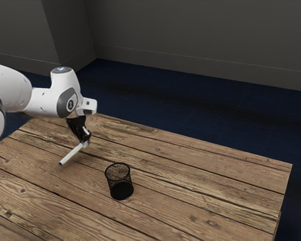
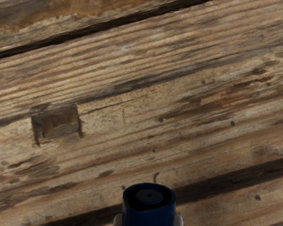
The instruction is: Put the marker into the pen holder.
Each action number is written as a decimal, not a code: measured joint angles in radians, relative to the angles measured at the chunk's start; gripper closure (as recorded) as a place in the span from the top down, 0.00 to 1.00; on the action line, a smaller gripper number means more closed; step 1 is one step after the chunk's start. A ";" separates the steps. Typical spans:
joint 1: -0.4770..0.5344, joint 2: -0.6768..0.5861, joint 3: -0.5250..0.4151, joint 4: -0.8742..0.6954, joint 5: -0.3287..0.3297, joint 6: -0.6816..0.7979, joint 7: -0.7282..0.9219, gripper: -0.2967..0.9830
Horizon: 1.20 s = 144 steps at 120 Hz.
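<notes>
Above the tabletop (image 1: 205, 175), the pincer (image 1: 85, 140) is pinching the marker (image 1: 70, 155), which is slanting down toward the exterior view's left. Black mesh pen holder (image 1: 120, 182) is standing upright on the tabletop, apart from the marker.

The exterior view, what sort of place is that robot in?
Probably a plain indoor room, perhaps an office or a lab. Bare gray walls with a skirting strip meet a dark blue floor that looks like carpet, and a rough plank table serves as the work surface.
</notes>
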 joint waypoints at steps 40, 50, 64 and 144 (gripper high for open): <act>-0.171 -0.264 -0.001 -0.050 -0.011 -0.031 -0.013 0.15; -0.213 -0.333 -0.001 -0.089 -0.027 -0.045 -0.015 0.15; -0.269 -0.414 -0.001 -0.151 -0.073 -0.060 -0.019 0.15; -0.403 -0.570 -0.002 -0.357 -0.225 -0.094 -0.064 0.16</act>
